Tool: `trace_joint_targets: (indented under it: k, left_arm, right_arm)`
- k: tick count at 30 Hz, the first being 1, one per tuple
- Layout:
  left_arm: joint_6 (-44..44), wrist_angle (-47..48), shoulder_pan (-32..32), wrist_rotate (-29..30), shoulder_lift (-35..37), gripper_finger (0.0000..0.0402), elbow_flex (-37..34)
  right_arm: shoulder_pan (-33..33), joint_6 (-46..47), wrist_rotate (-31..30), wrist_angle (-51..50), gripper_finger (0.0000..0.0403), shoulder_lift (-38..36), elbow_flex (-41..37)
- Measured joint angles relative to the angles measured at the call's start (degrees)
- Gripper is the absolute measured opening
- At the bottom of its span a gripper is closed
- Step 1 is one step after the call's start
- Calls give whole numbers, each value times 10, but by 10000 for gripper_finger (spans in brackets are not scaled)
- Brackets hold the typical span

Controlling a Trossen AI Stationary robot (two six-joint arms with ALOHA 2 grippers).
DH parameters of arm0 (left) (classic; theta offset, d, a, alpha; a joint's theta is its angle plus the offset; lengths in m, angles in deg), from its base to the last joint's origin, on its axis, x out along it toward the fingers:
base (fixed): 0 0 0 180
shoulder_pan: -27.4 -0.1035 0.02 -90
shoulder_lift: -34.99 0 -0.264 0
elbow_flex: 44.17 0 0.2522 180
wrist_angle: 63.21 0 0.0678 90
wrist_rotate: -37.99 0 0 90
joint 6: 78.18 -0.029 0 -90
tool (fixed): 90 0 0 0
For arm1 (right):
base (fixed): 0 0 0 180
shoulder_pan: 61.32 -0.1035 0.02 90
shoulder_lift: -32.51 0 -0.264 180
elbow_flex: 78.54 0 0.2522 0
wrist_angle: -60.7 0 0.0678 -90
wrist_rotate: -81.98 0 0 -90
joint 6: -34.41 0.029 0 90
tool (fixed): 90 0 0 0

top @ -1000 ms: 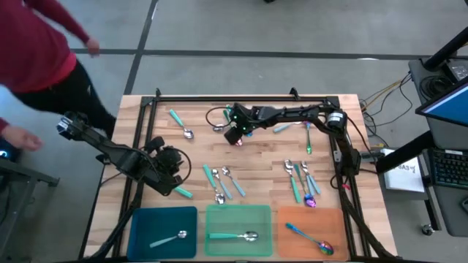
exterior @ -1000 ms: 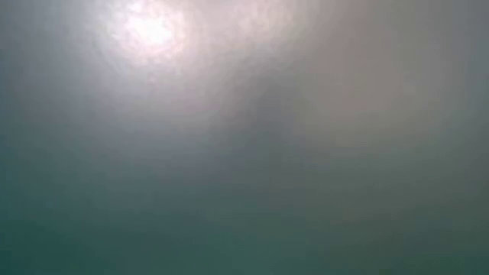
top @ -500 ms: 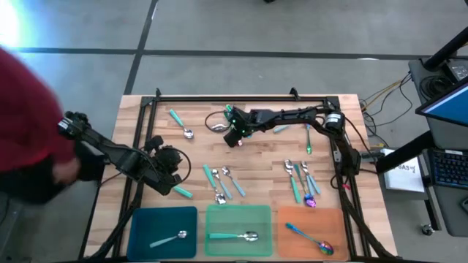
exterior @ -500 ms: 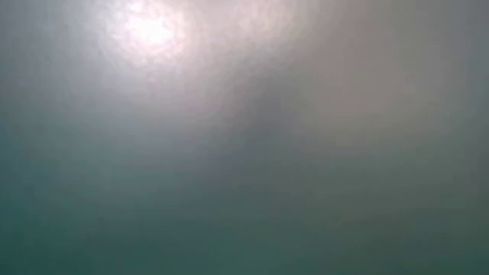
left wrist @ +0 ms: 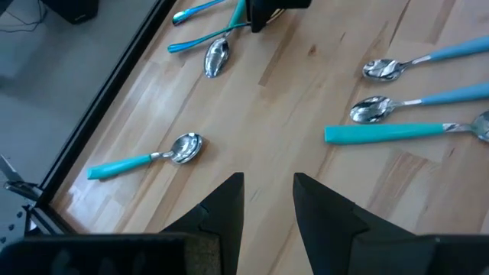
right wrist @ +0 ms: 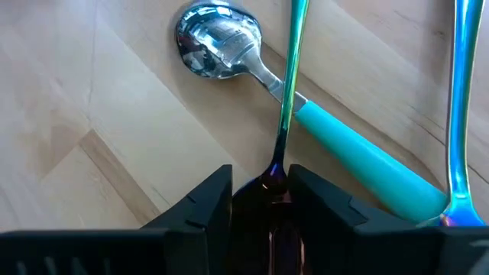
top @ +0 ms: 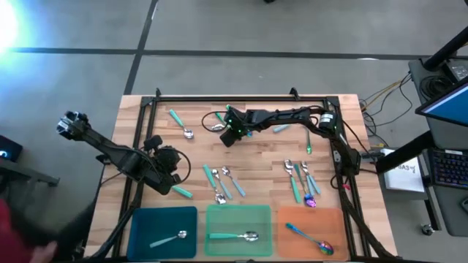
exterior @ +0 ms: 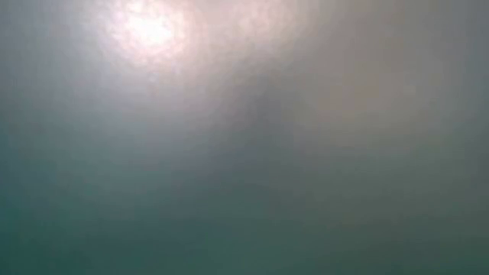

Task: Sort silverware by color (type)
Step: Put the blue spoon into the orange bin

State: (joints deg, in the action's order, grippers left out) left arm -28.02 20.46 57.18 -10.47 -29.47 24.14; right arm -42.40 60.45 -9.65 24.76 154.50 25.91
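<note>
Wooden table [top: 256, 157] under scattered spoons [top: 223, 183], trays [top: 238, 219]

Spoons lie scattered flat on the wood. A teal one [top: 180, 123] lies far left. An iridescent one [right wrist: 284, 107] crosses a teal one [right wrist: 229, 40] near the far middle. Clusters lie near centre [top: 223, 182] and right [top: 303, 180]. One spoon each lies in the blue [top: 170, 237], green [top: 234, 236] and orange [top: 311, 239] trays.
</note>
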Motion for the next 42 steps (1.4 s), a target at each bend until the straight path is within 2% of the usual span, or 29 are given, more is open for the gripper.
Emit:
trace_joint_targets:
  k: [14, 26, 33, 42]
  left_arm:
    - [15, -2, 0, -1, 36, 98, -21]
    - [16, 0, 0, -1, 64, 98, -21]
    - [16, -2, 0, 0, 64, 98, -21]
    - [16, -2, 0, 0, 64, 98, -21]
  right_arm:
    - [-11, -10, 1, -72, 125, 0, -1]
    - [-19, -28, 25, -87, 125, -45, 1]
    - [-17, -40, -24, -84, 125, -36, 2]
    - [-16, -38, -30, -75, 125, -6, 3]
